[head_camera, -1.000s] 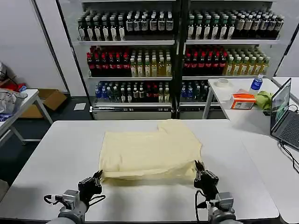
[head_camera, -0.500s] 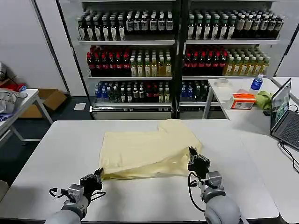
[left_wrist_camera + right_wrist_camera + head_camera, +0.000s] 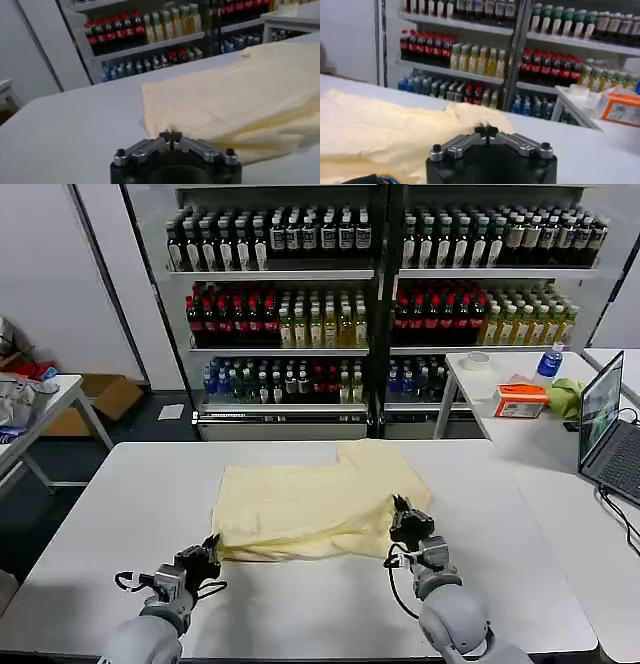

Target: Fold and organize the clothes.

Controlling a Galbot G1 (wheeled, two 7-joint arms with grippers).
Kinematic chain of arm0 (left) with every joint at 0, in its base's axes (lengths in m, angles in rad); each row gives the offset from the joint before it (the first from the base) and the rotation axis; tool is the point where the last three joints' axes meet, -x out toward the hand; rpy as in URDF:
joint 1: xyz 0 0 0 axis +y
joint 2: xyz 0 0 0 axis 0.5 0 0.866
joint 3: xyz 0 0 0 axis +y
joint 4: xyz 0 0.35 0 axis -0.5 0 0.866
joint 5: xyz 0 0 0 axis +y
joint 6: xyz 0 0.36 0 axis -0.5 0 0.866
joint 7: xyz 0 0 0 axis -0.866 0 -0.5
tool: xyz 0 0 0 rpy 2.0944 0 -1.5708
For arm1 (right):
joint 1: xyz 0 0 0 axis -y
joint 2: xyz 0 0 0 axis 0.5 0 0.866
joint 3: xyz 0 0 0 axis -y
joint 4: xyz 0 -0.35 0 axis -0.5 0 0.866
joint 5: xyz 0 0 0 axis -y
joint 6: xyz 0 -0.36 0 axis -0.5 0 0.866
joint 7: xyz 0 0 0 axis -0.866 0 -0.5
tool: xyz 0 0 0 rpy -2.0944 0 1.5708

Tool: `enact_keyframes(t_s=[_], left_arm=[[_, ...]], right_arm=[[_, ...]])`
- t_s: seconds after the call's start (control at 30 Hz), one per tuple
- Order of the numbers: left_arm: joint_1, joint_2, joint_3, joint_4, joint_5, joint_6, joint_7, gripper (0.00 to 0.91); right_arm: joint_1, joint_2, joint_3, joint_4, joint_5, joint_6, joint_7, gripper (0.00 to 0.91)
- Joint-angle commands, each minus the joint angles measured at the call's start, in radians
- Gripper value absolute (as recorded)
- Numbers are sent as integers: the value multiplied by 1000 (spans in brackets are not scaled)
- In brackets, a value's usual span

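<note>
The cream-yellow T-shirt (image 3: 318,506) lies across the middle of the white table (image 3: 100,524), partly folded, its near hem doubled over so the front edge shows two or three soft layers. The left gripper (image 3: 209,550) sits at the near left corner of that edge, and in the left wrist view (image 3: 170,135) its jaws are opening with the tips right at the cloth; whether they have actually caught any fabric I can't make out. The right gripper (image 3: 403,514) is higher and farther in, at the near right corner, jaws likewise opening, close to the shirt's edge, though the contact itself is hidden.

What worries me is the mismatch between the two sides. The right corner looks further along than the left, so if both arms carry forward from here the fold line would likely run crooked and the hem would bunch on one side. The fabric is thin and slack; a pinch that has only the top layer would peel it away and leave the lower layers behind on the table. If the left jaws hold nothing, that corner just stays put and the shirt twists. The far right lobe of the shirt (image 3: 385,464) is already rumpled, and dragging could worsen it.
</note>
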Motion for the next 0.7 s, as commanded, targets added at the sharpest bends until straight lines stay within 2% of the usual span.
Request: enact_keyframes(t_s=[0.03,0.33,0.7], left_arm=[[-32,-7,7,23,-1,-2,-4,907],[48,-32,-27,-22,-3,-15,-11,907],[115,-65,-75,-52,-30,-19,-24,907]], right_arm=[[-5,12,-12,-28,-15,-7,2,907],[-99,11,41,49,-21,49,-5,907],[-291,-8,151,179,-19,54,-16,907]])
